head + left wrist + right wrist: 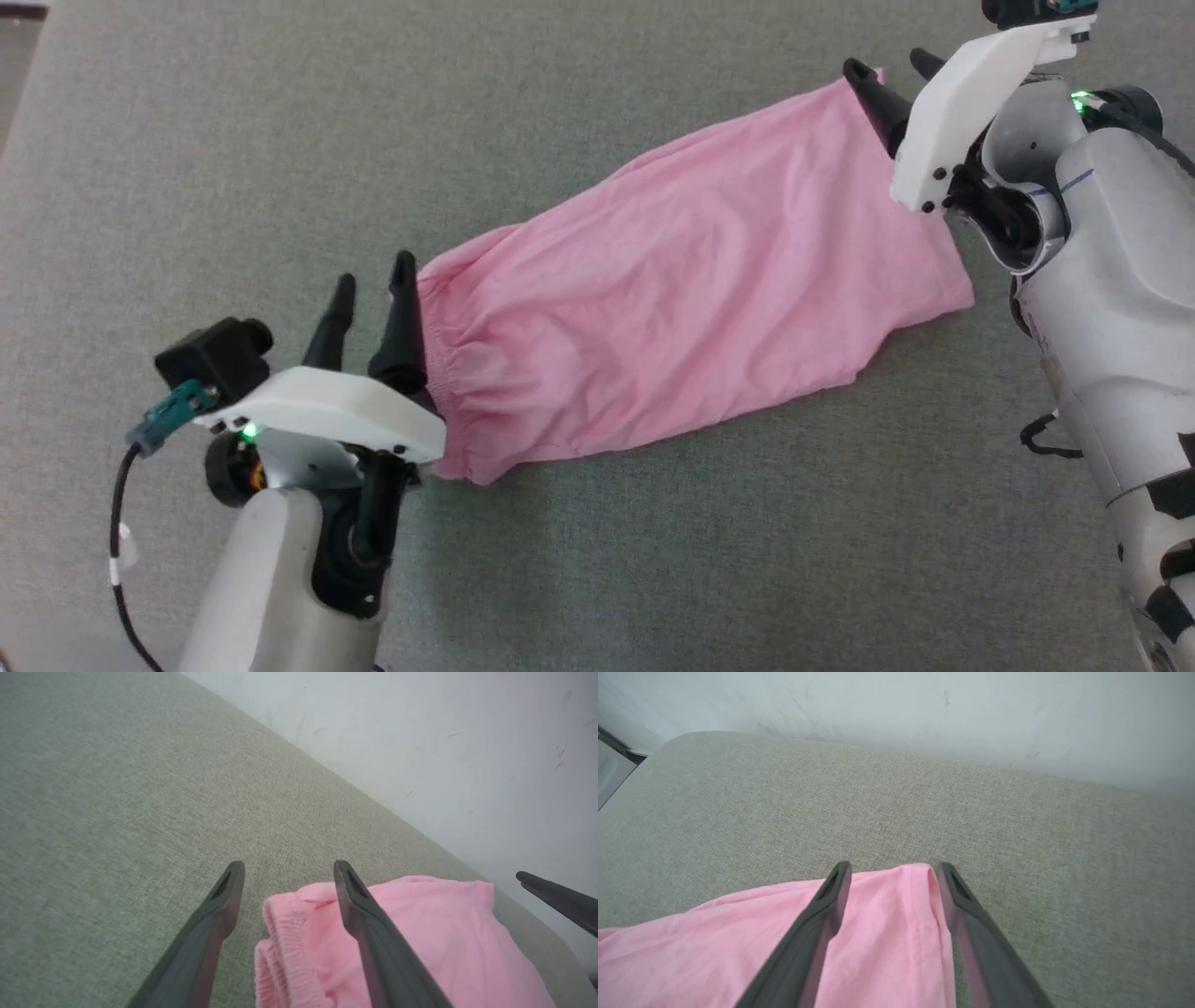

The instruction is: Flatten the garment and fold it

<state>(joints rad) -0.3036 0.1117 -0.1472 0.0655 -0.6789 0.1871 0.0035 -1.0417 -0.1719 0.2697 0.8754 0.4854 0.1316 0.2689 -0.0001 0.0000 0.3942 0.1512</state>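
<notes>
Head view spans the whole garment [691, 299] (wrist views catch its ends).

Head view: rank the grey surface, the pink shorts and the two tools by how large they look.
1. grey surface
2. pink shorts
3. left tool and right tool: they look alike, and the right one is partly hidden, so they are left unranked.

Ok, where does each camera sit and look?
Head view: on the head, looking down at the pink shorts on the grey-green cushion; shows left gripper, right gripper.
Left wrist view: on the left wrist, looking along its open fingers past the waistband to the wall.
Right wrist view: on the right wrist, along its fingers over the hem.
Both wrist views share shorts, cushion, wall.
</notes>
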